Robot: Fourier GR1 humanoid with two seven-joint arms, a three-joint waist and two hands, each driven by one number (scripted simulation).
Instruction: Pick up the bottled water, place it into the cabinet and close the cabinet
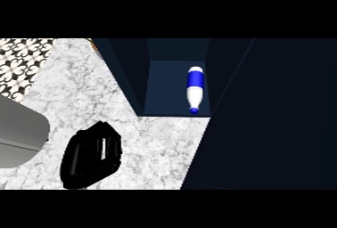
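The bottled water [194,89], white with a blue band and blue cap, lies on its side on the floor of the open dark-blue cabinet [164,95], cap toward me. The cabinet's door [263,116] stands open at the right, a large dark panel. My left hand [92,156] rests on the marble counter at the lower left, fingers relaxed and holding nothing, well apart from the bottle. No right hand shows in this view.
The marble counter [158,142] runs from the upper left to the lower middle. A solid grey object with a rounded end sits at the left edge. A patterned tile wall [20,62] shows at the upper left.
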